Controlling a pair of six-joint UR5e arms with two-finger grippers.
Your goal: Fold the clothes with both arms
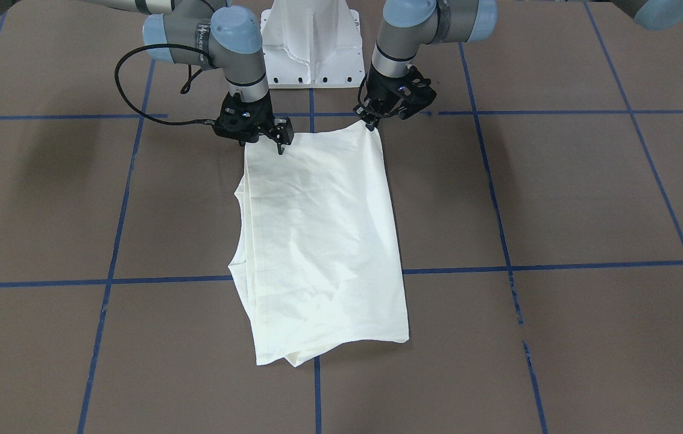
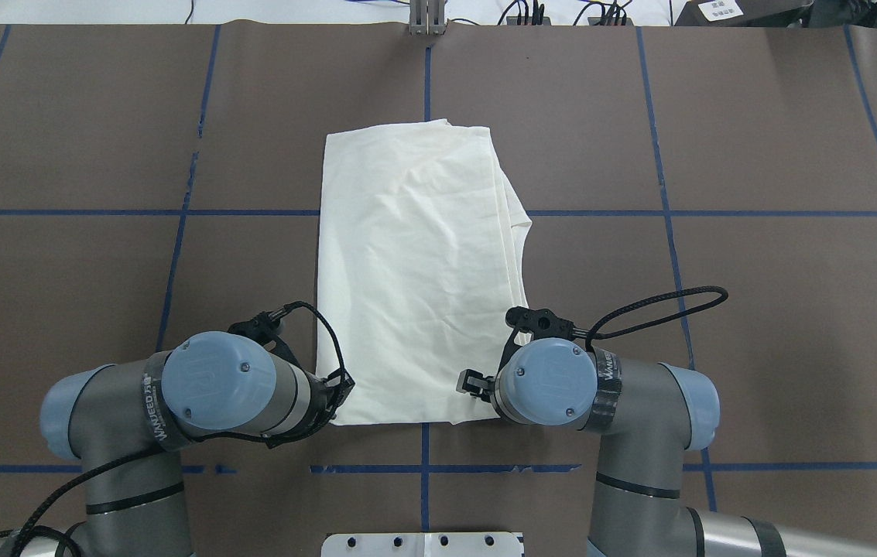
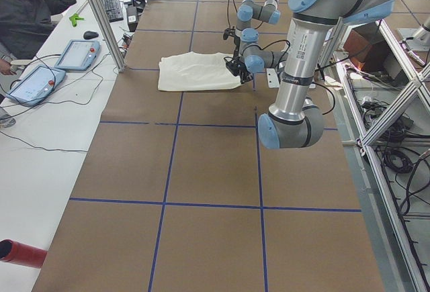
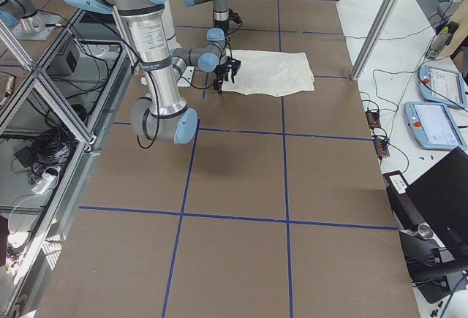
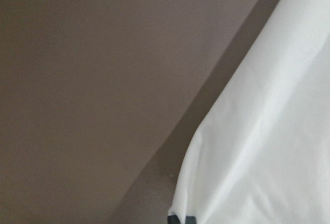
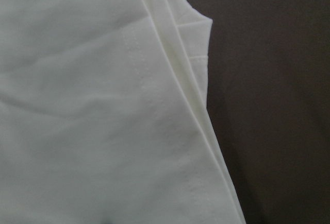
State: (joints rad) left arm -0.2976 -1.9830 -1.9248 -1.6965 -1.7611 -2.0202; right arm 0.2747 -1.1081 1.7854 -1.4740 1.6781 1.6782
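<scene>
**Q:** Brown table (image 1: 558,199), blue tape grid (image 1: 113,241). Where is the T-shirt?

**Me:** My cream T-shirt (image 1: 323,241) lies at the table's middle, folded into a long rectangle, plain side up, with 1 short edge toward my base.

**Q:** And your grippers?

**Me:** Both point down at that edge's 2 corners. My left gripper (image 1: 370,125) pinches its corner. The left wrist view shows the fingertips (image 5: 175,220) together on cloth. My right gripper (image 1: 281,144) touches the other corner, but it is still open.

**Q:** Arms?

**Me:** My left arm (image 2: 214,387) and right arm (image 2: 554,383) bend low, wrists over that edge. The right wrist view shows the stacked, stitched layers along the side.
</scene>
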